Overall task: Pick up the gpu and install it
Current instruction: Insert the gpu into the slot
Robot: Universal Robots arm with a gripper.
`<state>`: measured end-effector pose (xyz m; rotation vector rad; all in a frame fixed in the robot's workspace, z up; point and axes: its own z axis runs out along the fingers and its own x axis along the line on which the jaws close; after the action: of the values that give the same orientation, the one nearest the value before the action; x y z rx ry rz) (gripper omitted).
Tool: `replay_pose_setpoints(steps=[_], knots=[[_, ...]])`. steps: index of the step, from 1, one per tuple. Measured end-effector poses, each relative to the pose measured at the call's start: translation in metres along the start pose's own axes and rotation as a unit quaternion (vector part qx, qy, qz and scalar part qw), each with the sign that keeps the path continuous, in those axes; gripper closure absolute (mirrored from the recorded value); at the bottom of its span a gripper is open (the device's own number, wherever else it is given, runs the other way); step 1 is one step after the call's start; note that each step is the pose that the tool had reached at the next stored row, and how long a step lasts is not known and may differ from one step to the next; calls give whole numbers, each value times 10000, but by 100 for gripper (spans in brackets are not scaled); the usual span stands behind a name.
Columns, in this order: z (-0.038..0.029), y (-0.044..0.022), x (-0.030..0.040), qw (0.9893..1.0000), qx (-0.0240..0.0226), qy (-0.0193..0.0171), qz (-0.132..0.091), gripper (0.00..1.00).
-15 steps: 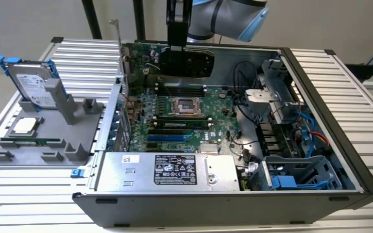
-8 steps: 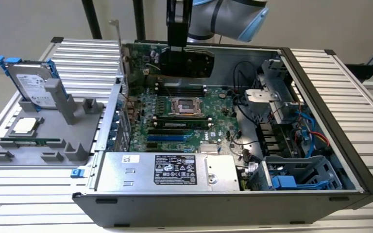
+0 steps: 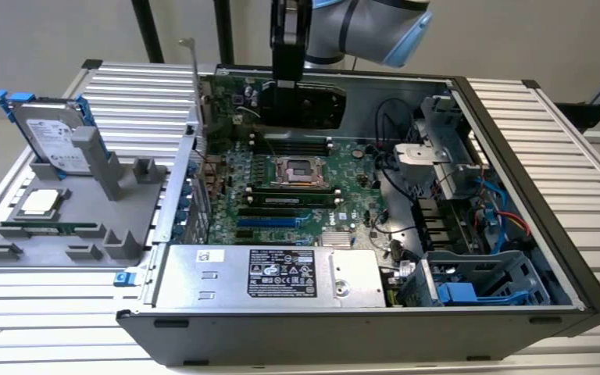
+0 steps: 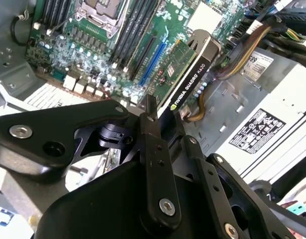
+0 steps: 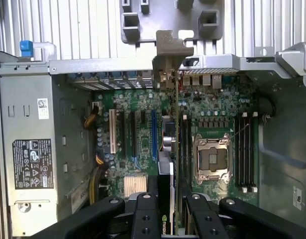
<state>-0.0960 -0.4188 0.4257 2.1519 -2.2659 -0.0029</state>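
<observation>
Ribbed aluminium table (image 3: 550,156) carries an open computer case (image 3: 383,336), and above its motherboard (image 3: 290,187) the gripper (image 3: 285,87) hangs with jaws clamped on the gpu (image 3: 305,107), which is held on edge over the motherboard, its silver bracket (image 5: 168,55) toward the motherboard's port edge.

This looks like a robotics lab set up for computer assembly. In the exterior view a ribbed aluminium surface (image 3: 550,141) carries an open computer case (image 3: 362,336) lying on its side at centre, its motherboard (image 3: 279,187) bare. At the left, a grey moulded fixture (image 3: 40,262) holds a hard drive (image 3: 55,137) and a processor chip (image 3: 41,201) in shaped slots. At the top an industrial robot arm (image 3: 378,27) reaches in, its gripper (image 3: 287,78) clamped on the gpu (image 3: 305,108). Behind are a plain wall (image 3: 50,31) and black stand poles (image 3: 149,31).
</observation>
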Motion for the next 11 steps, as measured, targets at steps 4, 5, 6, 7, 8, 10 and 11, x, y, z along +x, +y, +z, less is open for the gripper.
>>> replay_pose_setpoints(steps=[4, 5, 6, 7, 8, 10, 11], knots=[[29, -21, -1, 10000, 8, -1, 0, 100], [35, -26, -2, 10000, 12, -1, 0, 100], [41, -30, -3, 10000, 17, -1, 1, 100], [46, -34, -3, 10000, 22, -1, 0, 100], [53, -40, -3, 10000, 27, -1, 1, 100], [66, -54, -4, 10000, 37, -2, 1, 100], [73, -59, -4, 10000, 43, -2, 1, 100]])
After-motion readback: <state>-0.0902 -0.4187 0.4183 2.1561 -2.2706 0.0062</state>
